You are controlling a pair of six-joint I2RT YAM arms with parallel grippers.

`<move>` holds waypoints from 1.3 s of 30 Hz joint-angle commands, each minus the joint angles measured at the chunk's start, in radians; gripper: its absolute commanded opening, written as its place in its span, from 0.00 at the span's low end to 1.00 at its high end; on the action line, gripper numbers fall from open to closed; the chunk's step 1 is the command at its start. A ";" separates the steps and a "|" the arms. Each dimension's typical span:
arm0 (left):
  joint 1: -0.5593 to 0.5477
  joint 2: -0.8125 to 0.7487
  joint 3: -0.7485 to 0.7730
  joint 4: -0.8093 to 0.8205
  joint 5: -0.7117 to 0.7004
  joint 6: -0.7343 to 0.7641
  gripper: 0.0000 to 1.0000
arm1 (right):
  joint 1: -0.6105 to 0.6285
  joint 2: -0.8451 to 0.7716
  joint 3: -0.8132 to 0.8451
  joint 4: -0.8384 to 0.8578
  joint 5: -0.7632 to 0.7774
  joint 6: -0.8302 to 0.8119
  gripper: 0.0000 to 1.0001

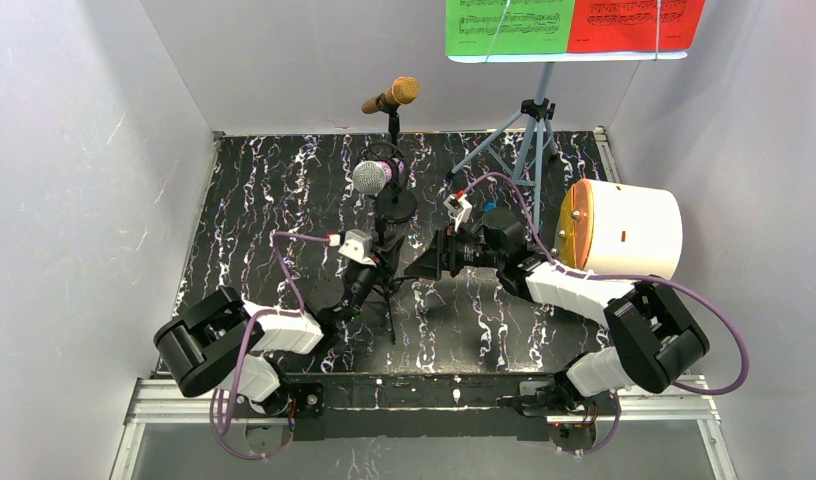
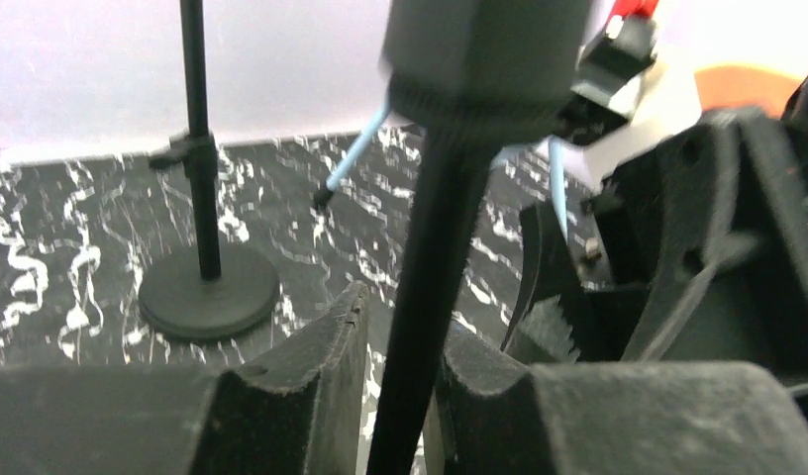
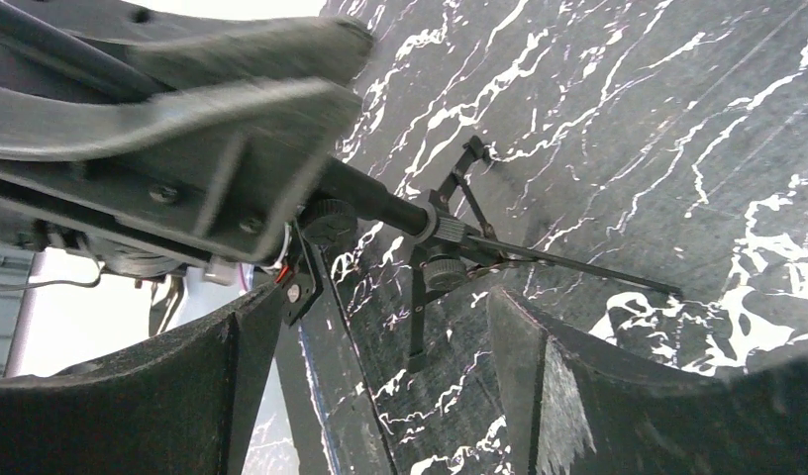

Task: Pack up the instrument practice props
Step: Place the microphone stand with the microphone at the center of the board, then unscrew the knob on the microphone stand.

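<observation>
Left jaws: I see them close on either side of the purple mic's mount [image 2: 420, 297], high on its pole. A sliver of desk [image 1: 254, 200] shows beside the pole, so I cannot tell if they pinch it.
Right jaws: spread wide and holding nothing, just beside the left ones, facing the tripod legs [image 3: 539, 259] of that mount.
Purple mic [image 1: 372, 177]: atop the mount, mid-desk.
Gold mic [image 1: 394, 95]: on its own round base [image 2: 209, 292], behind (nearer the back wall).
Rack [image 1: 532, 130]: back right, carrying the green sheet [image 1: 507, 27] and red sheet [image 1: 634, 25].
</observation>
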 commanded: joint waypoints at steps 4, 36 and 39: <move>-0.007 -0.023 -0.042 -0.059 0.027 -0.067 0.35 | 0.029 -0.004 0.029 0.097 -0.040 0.000 0.83; -0.001 -0.460 0.128 -0.801 -0.102 -0.136 0.62 | 0.076 0.015 -0.016 0.176 -0.004 0.012 0.72; -0.001 -0.464 0.131 -0.802 -0.105 -0.131 0.62 | 0.076 -0.025 -0.038 0.173 0.022 0.010 0.75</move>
